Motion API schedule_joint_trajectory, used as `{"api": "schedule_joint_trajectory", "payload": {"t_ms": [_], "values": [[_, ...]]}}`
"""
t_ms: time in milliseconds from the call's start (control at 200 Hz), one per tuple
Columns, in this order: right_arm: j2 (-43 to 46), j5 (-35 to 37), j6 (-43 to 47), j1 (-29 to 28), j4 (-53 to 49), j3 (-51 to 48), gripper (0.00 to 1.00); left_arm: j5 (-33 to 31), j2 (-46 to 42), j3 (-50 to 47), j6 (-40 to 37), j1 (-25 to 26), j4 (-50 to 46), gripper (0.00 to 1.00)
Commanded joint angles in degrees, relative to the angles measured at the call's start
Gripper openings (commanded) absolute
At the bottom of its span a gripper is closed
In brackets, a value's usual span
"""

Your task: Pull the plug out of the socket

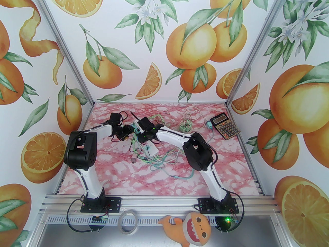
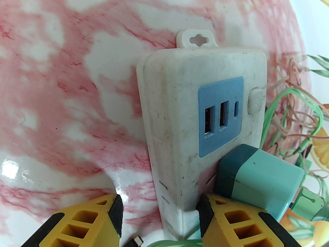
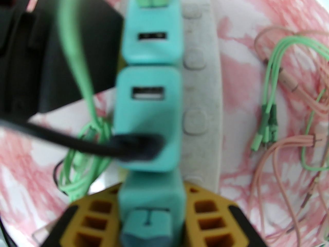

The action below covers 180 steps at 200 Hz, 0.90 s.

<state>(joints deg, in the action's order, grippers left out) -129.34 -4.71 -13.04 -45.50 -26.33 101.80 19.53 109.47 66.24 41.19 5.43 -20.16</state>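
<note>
Socket strip (image 2: pixel 177 127) lies approx mid worktop (image 1: pixel 128 181), a bit left of centre. Right gripper (image 3: pixel 154 186) is clamped on the nearest teal plug (image 3: pixel 151 202) by its flat sides – prob. the right hold: hard, smooth, light plastic, could slip. Strip's light too, so needs pinning; left gripper (image 2: pixel 159 206) straddles its end, jaws part-open, gap on one side. Pins hidden; right wrist view blurry; black cable (image 3: pixel 77 144) crosses the next plug (image 3: pixel 149 112).
</note>
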Motion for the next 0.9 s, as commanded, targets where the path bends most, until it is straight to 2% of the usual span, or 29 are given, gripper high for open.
{"api": "schedule_joint_trajectory", "payload": {"t_ms": [0,115,290,410,606,751,896], "values": [[6.37,-4.40,-3.90,2.85,2.60,-1.54,0.27,-5.97,3.82,-0.80,-1.62,0.26,-5.50,0.53],[8.48,-6.95,-6.99,4.86,3.93,-3.56,0.27,-5.91,3.86,-0.76,-1.97,0.22,-5.59,0.53],[10.66,-1.30,-3.24,3.49,1.39,-4.36,0.27,-5.48,4.09,-0.61,-2.60,0.15,-5.76,0.53],[12.19,1.35,-4.51,3.45,0.49,-5.80,0.27,-5.10,3.17,0.06,-3.08,0.07,-6.13,0.53],[19.41,3.70,-6.16,3.28,2.94,-11.51,0.28,-3.89,-1.04,2.66,-4.53,-0.81,-8.77,0.56],[24.21,4.36,-6.26,2.20,3.55,-13.79,0.28,-3.27,-6.20,4.75,-5.48,-1.88,-11.58,0.63],[26.76,4.00,-5.82,-0.88,3.90,-15.04,0.29,-3.33,-11.56,6.34,-6.90,-3.58,-14.68,0.78]]}}
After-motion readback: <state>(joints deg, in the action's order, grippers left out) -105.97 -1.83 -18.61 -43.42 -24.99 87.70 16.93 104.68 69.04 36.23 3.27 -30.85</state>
